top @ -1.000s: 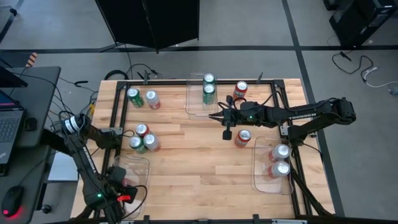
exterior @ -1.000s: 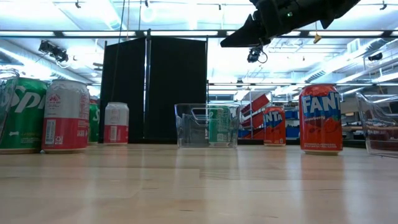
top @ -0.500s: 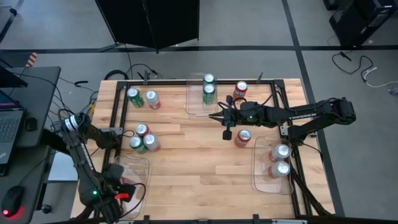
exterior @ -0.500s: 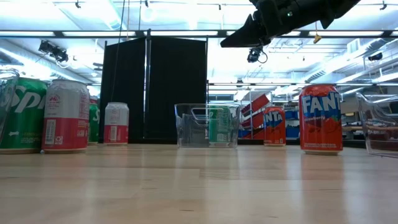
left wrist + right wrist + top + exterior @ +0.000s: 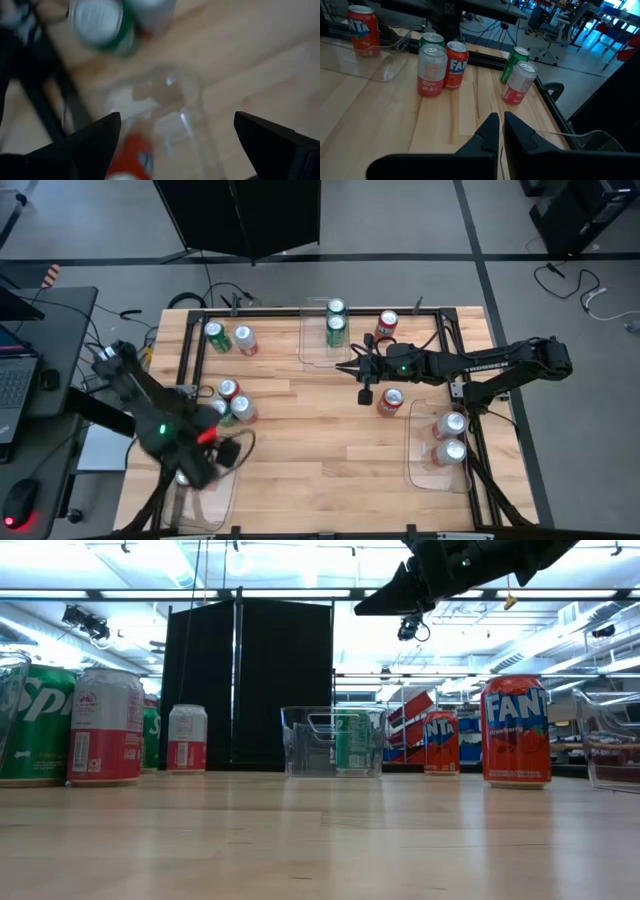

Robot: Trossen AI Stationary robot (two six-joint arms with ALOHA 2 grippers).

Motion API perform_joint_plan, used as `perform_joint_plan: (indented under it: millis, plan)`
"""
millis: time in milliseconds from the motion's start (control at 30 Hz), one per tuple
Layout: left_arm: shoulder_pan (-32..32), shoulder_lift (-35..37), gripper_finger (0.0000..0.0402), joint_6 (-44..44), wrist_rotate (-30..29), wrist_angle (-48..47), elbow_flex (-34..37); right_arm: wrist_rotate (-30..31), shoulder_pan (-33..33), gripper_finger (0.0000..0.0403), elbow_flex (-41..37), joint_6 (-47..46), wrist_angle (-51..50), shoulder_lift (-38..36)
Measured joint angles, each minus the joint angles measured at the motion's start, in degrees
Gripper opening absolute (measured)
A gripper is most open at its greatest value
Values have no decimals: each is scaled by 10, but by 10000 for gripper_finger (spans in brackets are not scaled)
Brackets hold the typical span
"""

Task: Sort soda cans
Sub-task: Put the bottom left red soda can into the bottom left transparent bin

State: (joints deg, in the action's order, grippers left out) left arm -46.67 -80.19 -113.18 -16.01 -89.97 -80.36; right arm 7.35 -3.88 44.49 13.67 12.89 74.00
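The high view shows soda cans in groups. A green can [image 5: 215, 335] and a silver-white can [image 5: 245, 340] stand far left. A red, green and silver-white cluster [image 5: 230, 404] stands mid-left. Two green cans [image 5: 335, 320] stand in the far tray. Two silver-white cans [image 5: 450, 436] stand in the right tray. Two red cans [image 5: 386, 325] [image 5: 390, 402] stand loose. My left gripper [image 5: 222, 452] [image 5: 177, 116] hangs open above the near-left tray [image 5: 190, 125], where a red can [image 5: 129, 157] stands. My right gripper [image 5: 366, 394] [image 5: 498, 116] hovers shut beside the nearer loose red can.
Black rails frame the wooden table [image 5: 320, 450]. The three clear trays sit at the far middle, right [image 5: 415, 450] and near left. Bare wood lies between the can groups in the table's middle and near part. Cables and a desk lie beyond the left edge.
My left arm has swung up from the near end of the near-left tray and moved toward the far side and the right, toward the three-can cluster; it shows blurred. The right arm and all the cans have stayed put.
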Motion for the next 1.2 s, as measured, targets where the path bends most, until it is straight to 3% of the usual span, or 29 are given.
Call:
perform_joint_plan:
  millis: [267, 633, 833, 1200]
  plan:
    - [191, 87, 391, 220, -37, 0, 0, 0, 0, 14, 0, 0, 4, 0]
    - [414, 132, 391, 419, 1, -1, 0, 0, 0, 14, 0, 0, 4, 0]
    - [469, 132, 391, 468, 21, 2, 11, 0, 0, 14, 0, -4, 3, 0]
    - [507, 174, 391, 519, 74, 49, 182, -1, 0, 14, 0, -6, 3, 0]
